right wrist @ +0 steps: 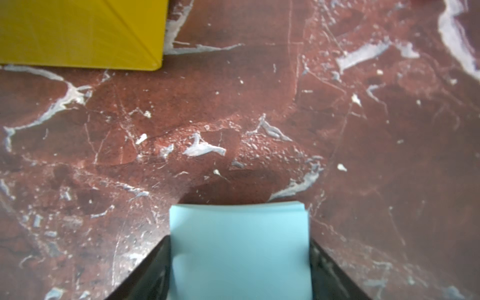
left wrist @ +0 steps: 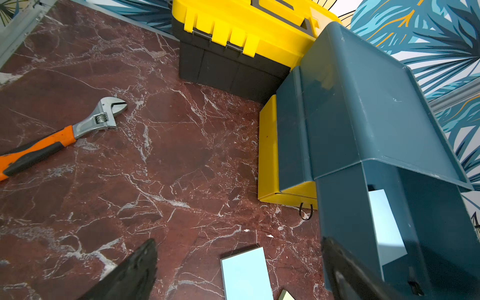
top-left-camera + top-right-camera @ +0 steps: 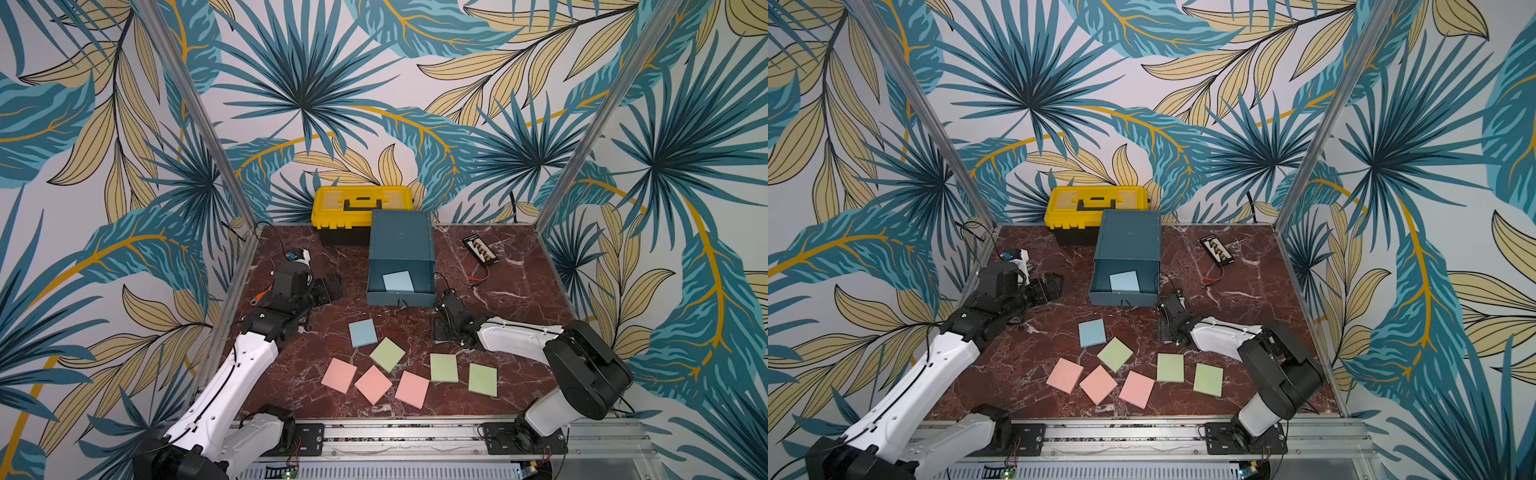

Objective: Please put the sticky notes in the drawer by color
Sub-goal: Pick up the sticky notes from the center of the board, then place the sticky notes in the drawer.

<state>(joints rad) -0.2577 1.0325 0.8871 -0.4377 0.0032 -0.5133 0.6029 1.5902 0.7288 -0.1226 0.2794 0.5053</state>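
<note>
The teal drawer cabinet (image 3: pixel 401 237) stands at the back centre, its top drawer (image 3: pixel 399 298) pulled out with one light blue sticky note (image 3: pixel 398 281) inside. On the table lie one blue pad (image 3: pixel 363 333), three green pads (image 3: pixel 387 354) (image 3: pixel 444 367) (image 3: pixel 482 379) and three pink pads (image 3: pixel 339 375) (image 3: pixel 373 384) (image 3: pixel 412 389). My right gripper (image 3: pixel 442 328) points down by the drawer's right front corner. In the right wrist view it (image 1: pixel 240 259) is shut on a light blue pad (image 1: pixel 239 233). My left gripper (image 3: pixel 328 286) is open and empty, left of the drawer.
A yellow toolbox (image 3: pixel 361 208) stands behind the cabinet. An orange-handled wrench (image 2: pixel 65 135) lies near my left arm. A black board with red wires (image 3: pixel 480 250) lies at the back right. One yellow lower drawer is closed.
</note>
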